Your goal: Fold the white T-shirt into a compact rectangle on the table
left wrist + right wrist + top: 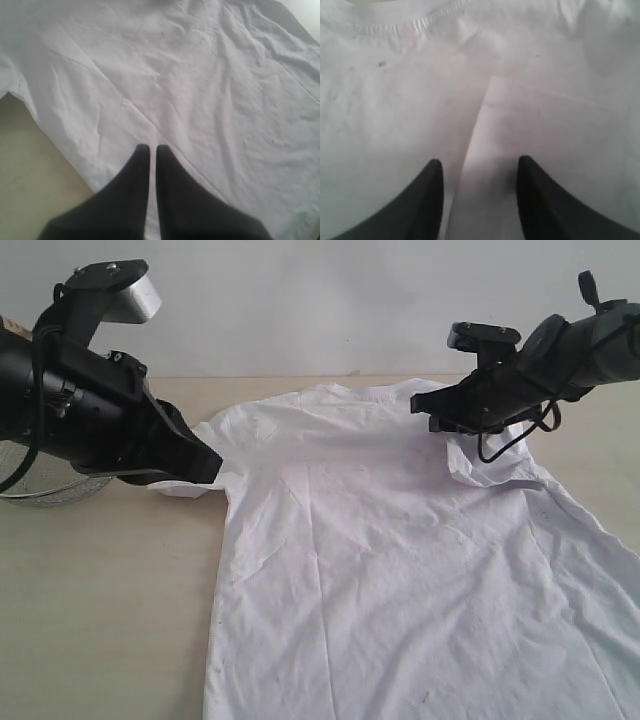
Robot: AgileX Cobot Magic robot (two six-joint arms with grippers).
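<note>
The white T-shirt [380, 570] lies spread on the table [100, 600], plain side up, collar [420, 22] at the far end. My left gripper [212, 468] is high above the shirt's left sleeve edge. Its fingers are shut [150, 147] over flat cloth [175, 75], and I see no fabric lifted between them. My right gripper [425, 412] hovers over the right shoulder, where the sleeve [490, 465] is turned inward. It is open [479, 165], its fingers straddling the edge of that folded flap [545, 135], holding nothing.
A silver wire-mesh bowl [50, 490] sits at the far left, partly behind the left arm. Bare tabletop [25, 165] runs along the shirt's left side. The shirt's hem runs out of the exterior view at the front.
</note>
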